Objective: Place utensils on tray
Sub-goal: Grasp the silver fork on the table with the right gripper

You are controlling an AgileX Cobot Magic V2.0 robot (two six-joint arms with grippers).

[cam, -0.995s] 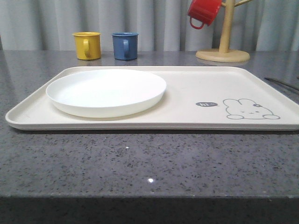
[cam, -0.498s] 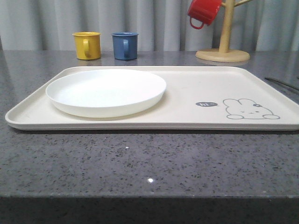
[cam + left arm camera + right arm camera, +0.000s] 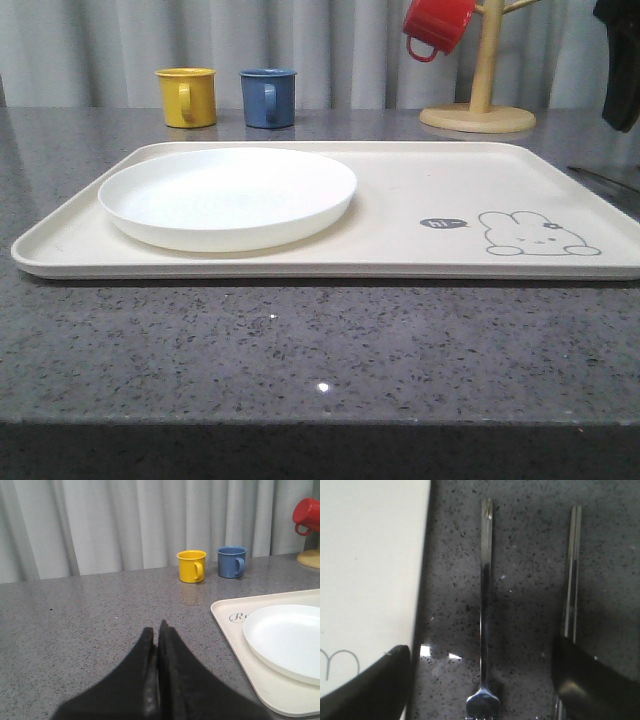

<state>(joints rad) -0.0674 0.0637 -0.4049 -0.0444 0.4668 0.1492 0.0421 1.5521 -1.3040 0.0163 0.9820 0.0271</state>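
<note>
My right gripper (image 3: 480, 647) is open above the grey counter, one finger on each side of a silver fork (image 3: 485, 580) that lies flat with its tines toward the wrist. A pair of flat silver chopsticks (image 3: 572, 565) lies parallel to the fork, passing under one finger (image 3: 590, 680). The cream tray (image 3: 370, 565) borders the fork on the other side. In the front view the tray (image 3: 420, 185) shows its rabbit drawing, and a thin utensil (image 3: 603, 178) lies just past its right rim. My left gripper (image 3: 157, 628) is shut and holds nothing, over bare counter beside the tray (image 3: 231, 629).
A round white plate (image 3: 227, 195) sits on the tray's left half. Yellow mug (image 3: 187, 97) and blue mug (image 3: 268, 97) stand behind the tray. A red mug (image 3: 436, 25) hangs on a wooden mug tree (image 3: 478, 112). My right arm (image 3: 620, 60) hangs at the far right.
My right arm has come into the front view at the top right corner. The tray, plate and mugs have not moved.
</note>
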